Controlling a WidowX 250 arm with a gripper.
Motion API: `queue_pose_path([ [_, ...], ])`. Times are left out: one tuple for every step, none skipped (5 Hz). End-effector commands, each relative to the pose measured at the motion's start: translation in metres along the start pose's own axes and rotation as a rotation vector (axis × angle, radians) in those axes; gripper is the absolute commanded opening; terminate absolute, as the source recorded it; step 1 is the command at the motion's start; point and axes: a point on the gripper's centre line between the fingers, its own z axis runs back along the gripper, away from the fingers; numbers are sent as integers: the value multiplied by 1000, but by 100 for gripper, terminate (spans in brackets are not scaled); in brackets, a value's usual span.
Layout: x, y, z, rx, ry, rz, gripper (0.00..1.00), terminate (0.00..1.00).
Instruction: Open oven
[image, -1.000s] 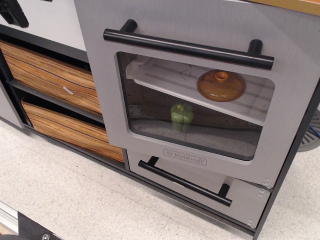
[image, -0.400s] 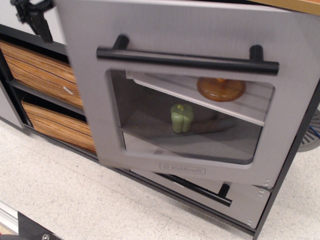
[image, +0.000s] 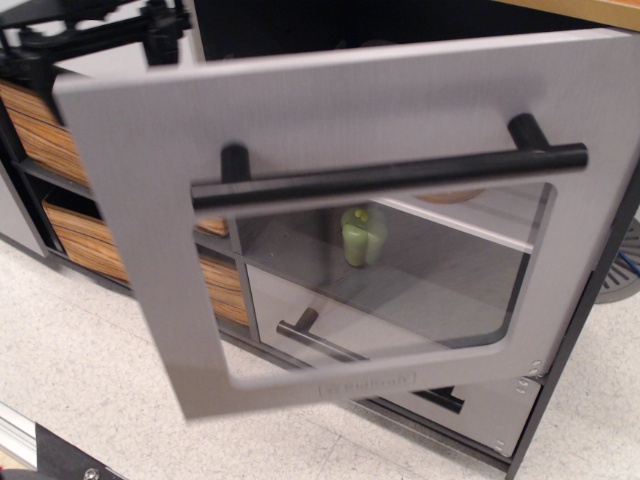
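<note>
Gripper: the black gripper (image: 160, 30) sits at the top-left corner of the oven door (image: 300, 110), right at or behind its edge; I cannot tell from here whether its jaws are open, closed, or clamped on the panel.
Oven: the grey oven door is swung well out from the cabinet, hinged along its right side, with its black bar handle (image: 390, 175) running across the front above the clear window.
Inside: through the window, a green pepper (image: 363, 236) stands on the oven floor, and a shelf (image: 470, 222) sits above and to the right of it.
Below the door: the smaller grey drawer (image: 470, 405) shows under the door's lower edge.
Left of the door: wood-grain drawers (image: 75, 235), partly hidden by the panel.
Risk: contact looks limited to a corner edge, so I'd guess the gripper could slip off.
Risk: pushing further might strain the hinges or tug the light cabinet.
</note>
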Motion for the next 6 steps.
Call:
queue_pose_path([
  [-29,-6,8,-3,67,-198,100,0],
  [-67,-32,-3,-42,120,-240,100,0],
  [-103,-56,-7,-116,125,-284,100,0],
  [-123,-66,-12,-103,112,-318,100,0],
  [-127,-67,-12,-99,102,-299,100,0],
  [-127,-67,-12,-99,102,-299,100,0],
])
